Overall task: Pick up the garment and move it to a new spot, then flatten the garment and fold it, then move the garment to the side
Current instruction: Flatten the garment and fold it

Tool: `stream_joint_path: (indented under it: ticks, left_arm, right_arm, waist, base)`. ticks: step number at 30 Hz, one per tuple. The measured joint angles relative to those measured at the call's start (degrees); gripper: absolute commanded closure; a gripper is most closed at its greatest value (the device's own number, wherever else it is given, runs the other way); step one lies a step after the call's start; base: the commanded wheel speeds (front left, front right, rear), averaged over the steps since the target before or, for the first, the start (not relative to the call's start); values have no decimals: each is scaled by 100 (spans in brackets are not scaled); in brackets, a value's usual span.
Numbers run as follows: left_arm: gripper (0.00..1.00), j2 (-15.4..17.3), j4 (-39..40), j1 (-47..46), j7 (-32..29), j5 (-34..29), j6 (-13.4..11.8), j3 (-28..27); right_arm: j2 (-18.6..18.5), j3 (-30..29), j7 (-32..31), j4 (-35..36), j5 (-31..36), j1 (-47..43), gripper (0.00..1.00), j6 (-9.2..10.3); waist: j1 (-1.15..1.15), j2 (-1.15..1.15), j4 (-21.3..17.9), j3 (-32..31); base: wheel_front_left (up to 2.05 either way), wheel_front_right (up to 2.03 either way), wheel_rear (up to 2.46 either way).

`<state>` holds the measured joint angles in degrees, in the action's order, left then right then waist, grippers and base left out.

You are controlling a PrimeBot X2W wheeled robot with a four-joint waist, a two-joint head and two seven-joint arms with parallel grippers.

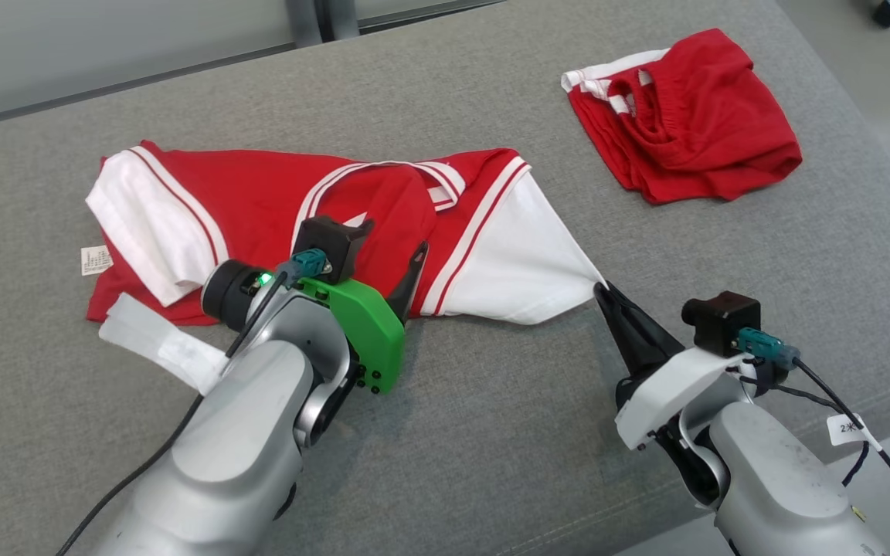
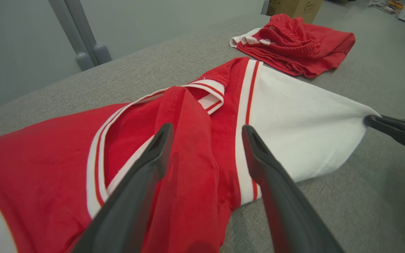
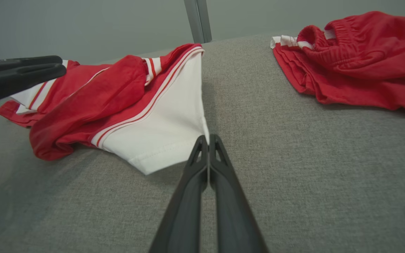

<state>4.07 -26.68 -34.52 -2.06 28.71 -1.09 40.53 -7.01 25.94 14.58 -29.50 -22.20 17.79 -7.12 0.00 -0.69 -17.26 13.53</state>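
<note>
The garment (image 1: 259, 193), a red shirt with white sleeves and striped trim, lies crumpled on the grey cushion (image 1: 491, 432). My left gripper (image 1: 395, 241) hovers open over the collar, and in the left wrist view its fingers (image 2: 206, 128) straddle a raised red fold of the garment (image 2: 30, 165) without closing on it. My right gripper (image 1: 600, 288) is shut on the pointed corner of the white sleeve (image 1: 522, 262). The right wrist view shows its tips (image 3: 207, 138) pinching that corner of the garment (image 3: 160, 126), which is pulled taut. The right gripper (image 2: 368, 120) also enters the left wrist view.
Red shorts (image 1: 692, 116) lie bunched at the far right of the cushion. A white care tag (image 1: 96, 259) sticks out at the shirt's left. The cushion's edge runs along the right, with floor beyond. A cardboard box (image 2: 295, 7) stands behind.
</note>
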Motion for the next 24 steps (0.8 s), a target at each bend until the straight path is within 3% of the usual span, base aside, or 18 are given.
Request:
stream_joint_path:
  ticks: [8,14,15,18,22,23,24]
  left_arm:
    - [0,-57,-633,-488,-103,-152,-148,-48]
    - [0,-82,-993,-733,-152,-264,-141,76]
    - [5,-96,-1047,-795,-175,-297,-127,127]
    - [47,-107,-1274,-915,-266,-489,-89,309]
    - [91,-121,-1449,-933,-347,-531,37,542]
    - [100,-126,-1485,-935,-346,-528,64,570]
    - [100,-130,-1504,-936,-336,-524,87,569]
  right_arm:
    - [170,236,0,134,64,59,100,-1]
    - [168,99,0,181,53,60,100,-1]
    - [156,41,0,185,53,60,100,-1]
    - [148,-38,0,186,53,58,100,-1]
    - [124,-148,0,196,54,58,100,-2]
    - [122,-155,0,204,56,58,100,-1]
    - [124,-152,0,216,57,58,100,-1]
  waist:
    - [0,0,-505,202]
    - [0,0,-839,366]
    - [0,0,-872,399]
    - [0,0,-937,469]
    - [0,0,-900,472]
    - [0,0,-877,462]
    - [0,0,-856,451]
  base:
    - [0,0,0]
    - [0,0,0]
    - [0,0,0]
    - [0,0,0]
    - [0,0,0]
    - [0,0,0]
    - [0,0,0]
